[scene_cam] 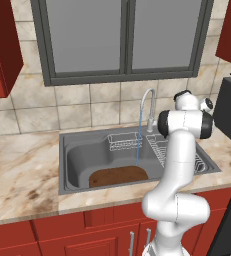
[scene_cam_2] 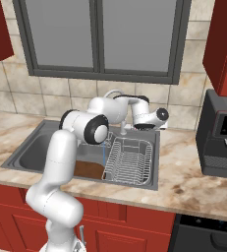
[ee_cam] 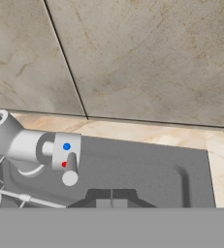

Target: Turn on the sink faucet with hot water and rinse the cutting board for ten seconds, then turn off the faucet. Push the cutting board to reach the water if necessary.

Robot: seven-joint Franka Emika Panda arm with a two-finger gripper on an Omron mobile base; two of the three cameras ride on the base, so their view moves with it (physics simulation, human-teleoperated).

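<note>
The shut gripper point(ee_cam: 111, 202) is hanging just right of the faucet point(ee_cam: 21, 145) lever point(ee_cam: 67, 157), over the sink point(ee_cam: 147, 169) rim.

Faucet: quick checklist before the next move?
1. Water running: ok, a thin stream drops from the faucet spout.
2. Stream reaches the cutting board: ok, it lands near the board's far right edge in the left base view.
3. Board lies flat in the sink: ok.
4. Fingers shut and empty: ok, tips together, nothing between them.
5. Faucet lever in reach: ok, just ahead of the fingers in the hand view, not touched.
6. Hot side selected: cannot tell; the red and blue dots show, the setting does not.
</note>
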